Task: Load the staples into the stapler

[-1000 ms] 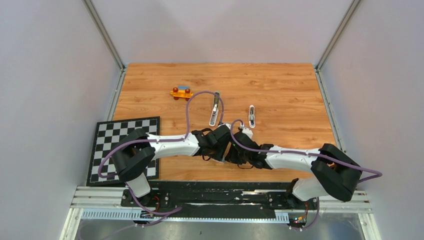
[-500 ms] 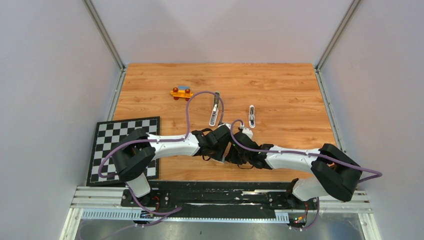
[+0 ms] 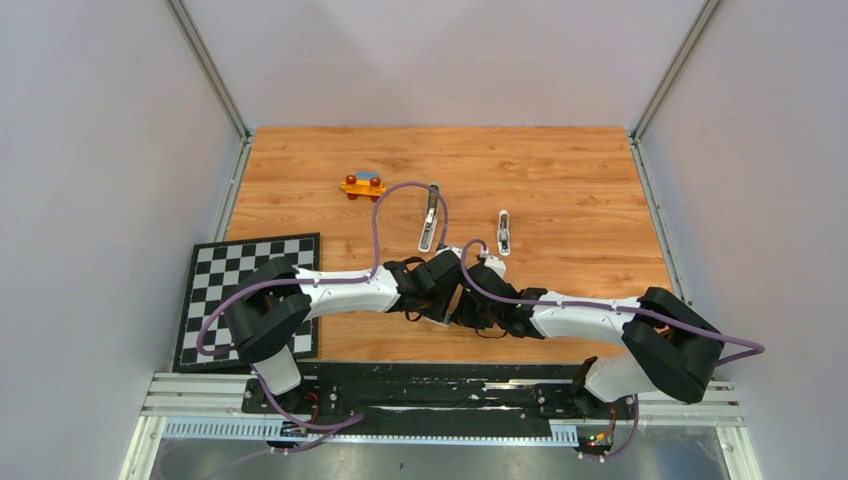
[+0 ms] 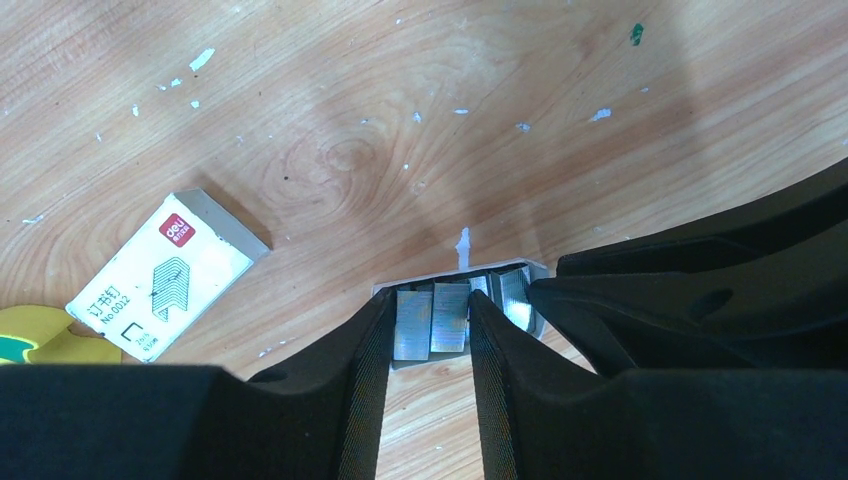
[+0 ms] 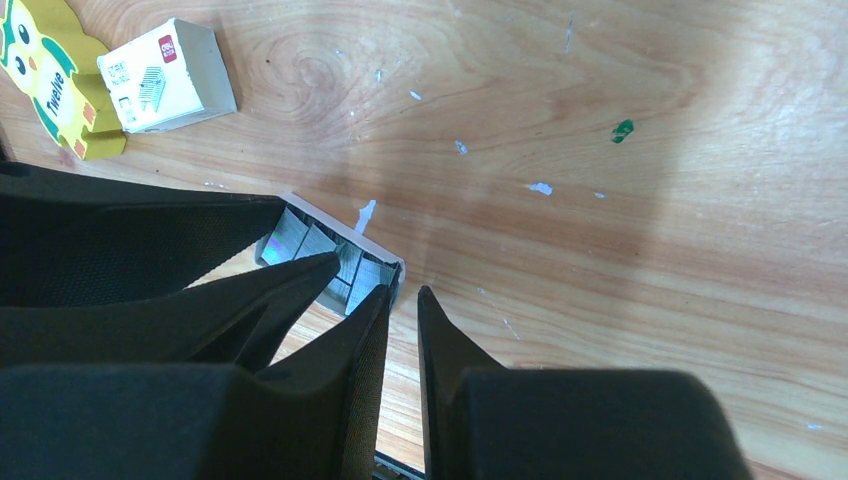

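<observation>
No visible shift: white-flecked wooden tabletop (image 4: pixel 420 120), pale grey walls (image 3: pixel 100 150).

From above and behind, the top camera looked down over the counter (image 3: pixel 560 170); both wrist cameras faced down, close, sharing the same staples (image 4: pixel 432 320) and white box (image 4: pixel 160 275).

- worktop (image 4: pixel 600 80): wood-grain surface, smooth, slight sheen, flecked with white specks.
- staples (image 4: pixel 432 320): silver-grey metal, ridged, reflective.
- tray (image 5: pixel 335 222): thin pale card, matt.
- box (image 4: pixel 165 272): white card, matt, red print.
- left pincer (image 4: pixel 430 305) and right pincer (image 5: pixel 404 292): black plastic, matt, finely textured.
</observation>
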Controlling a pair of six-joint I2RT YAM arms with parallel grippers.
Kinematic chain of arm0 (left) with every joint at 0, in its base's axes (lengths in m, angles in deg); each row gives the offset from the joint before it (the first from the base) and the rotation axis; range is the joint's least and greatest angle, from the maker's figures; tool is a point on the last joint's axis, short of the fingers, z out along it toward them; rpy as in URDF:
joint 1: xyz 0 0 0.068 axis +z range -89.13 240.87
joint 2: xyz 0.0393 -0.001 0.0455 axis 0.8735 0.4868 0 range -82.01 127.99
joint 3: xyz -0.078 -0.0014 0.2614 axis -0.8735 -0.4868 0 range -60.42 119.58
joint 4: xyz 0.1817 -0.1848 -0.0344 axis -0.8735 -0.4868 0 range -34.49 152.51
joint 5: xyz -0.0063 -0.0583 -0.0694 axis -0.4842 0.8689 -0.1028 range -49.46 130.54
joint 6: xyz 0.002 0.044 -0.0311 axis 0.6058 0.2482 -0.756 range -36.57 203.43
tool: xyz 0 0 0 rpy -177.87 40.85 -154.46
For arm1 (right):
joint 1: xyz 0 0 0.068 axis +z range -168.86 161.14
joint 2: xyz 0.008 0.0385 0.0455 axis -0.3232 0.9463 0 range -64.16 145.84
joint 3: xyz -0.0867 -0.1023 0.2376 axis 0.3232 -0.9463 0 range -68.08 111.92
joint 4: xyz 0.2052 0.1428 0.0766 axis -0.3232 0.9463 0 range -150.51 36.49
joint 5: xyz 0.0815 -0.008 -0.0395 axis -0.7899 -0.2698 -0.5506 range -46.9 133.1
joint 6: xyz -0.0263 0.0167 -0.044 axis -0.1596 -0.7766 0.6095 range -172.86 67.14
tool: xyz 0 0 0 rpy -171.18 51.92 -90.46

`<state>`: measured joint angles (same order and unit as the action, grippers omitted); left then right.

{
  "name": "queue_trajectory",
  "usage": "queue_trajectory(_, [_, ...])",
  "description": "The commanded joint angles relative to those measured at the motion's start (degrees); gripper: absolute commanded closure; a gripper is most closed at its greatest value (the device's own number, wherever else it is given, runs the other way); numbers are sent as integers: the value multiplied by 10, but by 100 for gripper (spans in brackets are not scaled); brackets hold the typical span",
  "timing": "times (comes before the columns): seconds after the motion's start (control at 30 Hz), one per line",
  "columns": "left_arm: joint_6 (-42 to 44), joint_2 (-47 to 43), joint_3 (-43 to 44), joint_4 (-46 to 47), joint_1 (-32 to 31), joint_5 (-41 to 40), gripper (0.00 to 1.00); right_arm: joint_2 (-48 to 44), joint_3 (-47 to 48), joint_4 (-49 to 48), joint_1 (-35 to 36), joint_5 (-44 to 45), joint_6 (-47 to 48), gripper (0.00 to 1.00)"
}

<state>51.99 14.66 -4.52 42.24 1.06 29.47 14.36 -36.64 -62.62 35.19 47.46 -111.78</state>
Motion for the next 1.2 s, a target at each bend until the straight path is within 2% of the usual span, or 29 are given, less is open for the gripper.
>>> queue_trajectory(0.0, [3,20,0,-2,-30,-24,64,-1,0,8,11,11,3,80])
queue_trajectory(0.37, [-1,-2,0,-4,-32,-23,70,-1,0,8,12,11,0,80])
queue_trajectory(1.17, [-4,-38,17,-11,-32,-31,71,-6,-1,12,12,11,-1,80])
